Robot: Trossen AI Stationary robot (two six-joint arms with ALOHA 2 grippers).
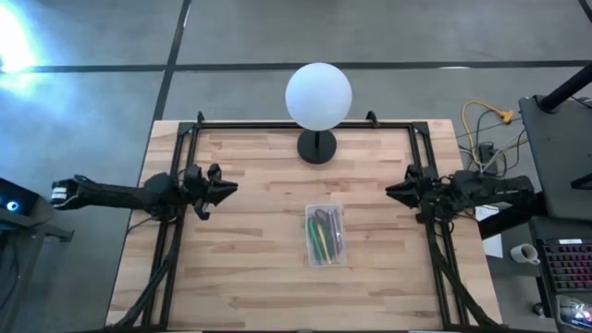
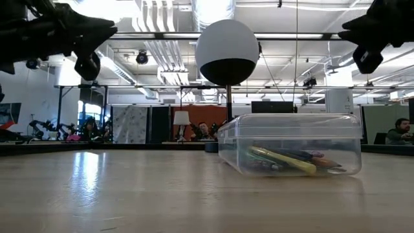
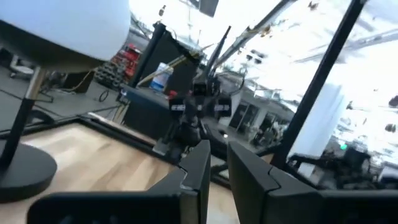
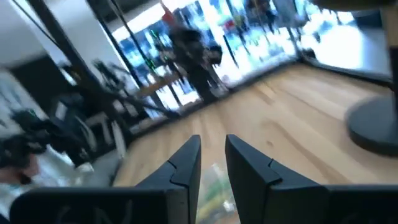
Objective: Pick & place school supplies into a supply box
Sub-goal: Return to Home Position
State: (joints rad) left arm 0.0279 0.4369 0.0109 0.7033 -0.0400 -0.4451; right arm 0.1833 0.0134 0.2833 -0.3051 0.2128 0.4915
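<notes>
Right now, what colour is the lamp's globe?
The globe is white; the high view shows it best.

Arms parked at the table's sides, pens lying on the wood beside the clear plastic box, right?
No: the high view shows the coloured pens inside the clear rectangular plastic box. The left end effector and right end effector are at the wooden table's sides.

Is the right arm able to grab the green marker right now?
Probably not. The green marker lies inside the supply box, whose lid looks shut. The right gripper hangs above the table's right edge, away from the box. The lid must open first.
</notes>
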